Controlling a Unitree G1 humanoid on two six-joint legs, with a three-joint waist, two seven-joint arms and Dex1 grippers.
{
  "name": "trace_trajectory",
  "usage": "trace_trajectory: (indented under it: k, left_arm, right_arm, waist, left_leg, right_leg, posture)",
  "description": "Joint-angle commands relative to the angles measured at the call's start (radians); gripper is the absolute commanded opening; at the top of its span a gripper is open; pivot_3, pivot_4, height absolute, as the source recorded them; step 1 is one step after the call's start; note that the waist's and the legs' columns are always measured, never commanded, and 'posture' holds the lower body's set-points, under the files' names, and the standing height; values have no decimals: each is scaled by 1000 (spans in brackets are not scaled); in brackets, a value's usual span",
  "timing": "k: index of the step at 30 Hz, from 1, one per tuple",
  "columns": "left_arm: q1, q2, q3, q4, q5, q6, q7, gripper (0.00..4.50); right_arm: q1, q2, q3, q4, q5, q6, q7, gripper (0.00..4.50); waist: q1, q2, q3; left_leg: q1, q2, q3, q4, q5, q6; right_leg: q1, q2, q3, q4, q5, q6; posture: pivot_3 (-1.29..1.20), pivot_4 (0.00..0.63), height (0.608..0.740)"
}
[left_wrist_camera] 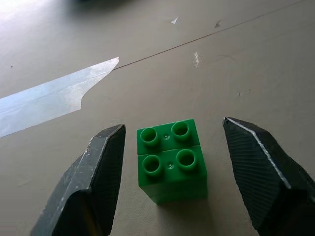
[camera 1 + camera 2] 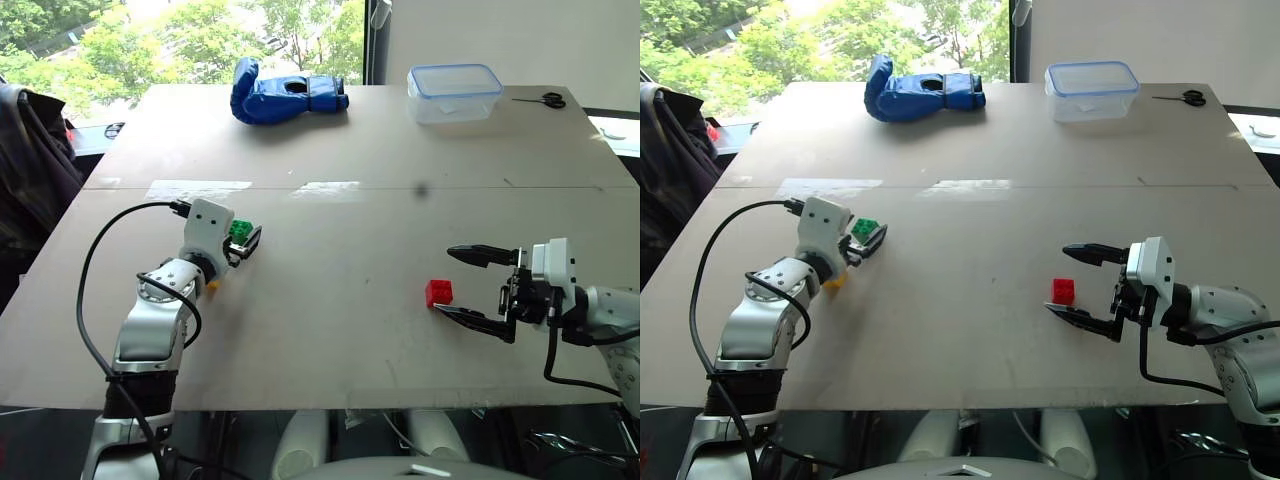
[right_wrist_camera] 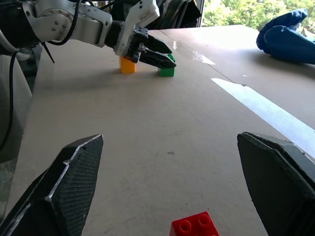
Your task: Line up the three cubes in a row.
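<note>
The small green studded plastic block [image 1: 171, 160] sits on the beige-grey tabletop [image 2: 330, 330] at the left middle of the left eye view, directly between the two black fingers of the left gripper [image 1: 172, 172]. In the left wrist view those fingers flank it with a gap on each side, narrower beside one finger than the other, so the gripper is part open and grips nothing yet; the block lies square to the fingers, studs up. A small yellow plastic block [image 3: 127, 65] stands just beside the green one, under the left wrist.

The small red studded plastic block [image 2: 438, 292] lies right of centre, well apart from the other two, just beyond the tips of the right gripper [image 2: 464, 285], whose fingers stand wide apart and empty. The left arm is plainly nearer green and yellow, the right arm nearer red.

At the upper right of the frame a clear plastic lidded container [image 2: 454, 92] looks empty. A blue glove [image 2: 283, 93] lies at upper centre.
</note>
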Motion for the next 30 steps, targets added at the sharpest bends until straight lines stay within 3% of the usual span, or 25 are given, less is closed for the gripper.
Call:
trace_trajectory:
  k: [1, 21, 26, 30]
  left_arm:
    - [10, -3, -3, 10, -1, 50, 0, 3326]
    - [-40, -13, 7, -50, -40, 307, 16, 3326]
    - [-63, -28, 22, -38, -33, 269, 36, 1268]
    - [-75, -37, 18, -31, -35, 222, 30, 1257]
  right_arm:
    - [2, -9, -32, -30, 9, -18, -3, 4500]
    - [-8, -17, -38, -13, 6, -28, 2, 4500]
    - [-4, -19, -40, -17, 6, -28, -2, 4500]
    - [-1, -19, -40, -18, 5, -30, -5, 4500]
  waist:
    - [0, 0, 0]
    - [1, 0, 0]
    - [2, 0, 0]
    - [4, 0, 0]
  left_leg:
    - [0, 0, 0, 0, 0, 0]
    - [0, 0, 0, 0, 1, -1]
    - [-1, 0, -1, 0, 1, -2]
    - [-1, 0, -1, 0, 1, -2]
  right_leg:
    - [0, 0, 0, 0, 0, 0]
    - [0, 0, 0, 0, 0, 0]
    - [0, 0, 0, 0, 0, 0]
    - [0, 0, 1, -1, 0, 0]
  posture:
    - [0, 150, 740]
    - [0, 150, 740]
    - [0, 150, 740]
    - [0, 150, 740]
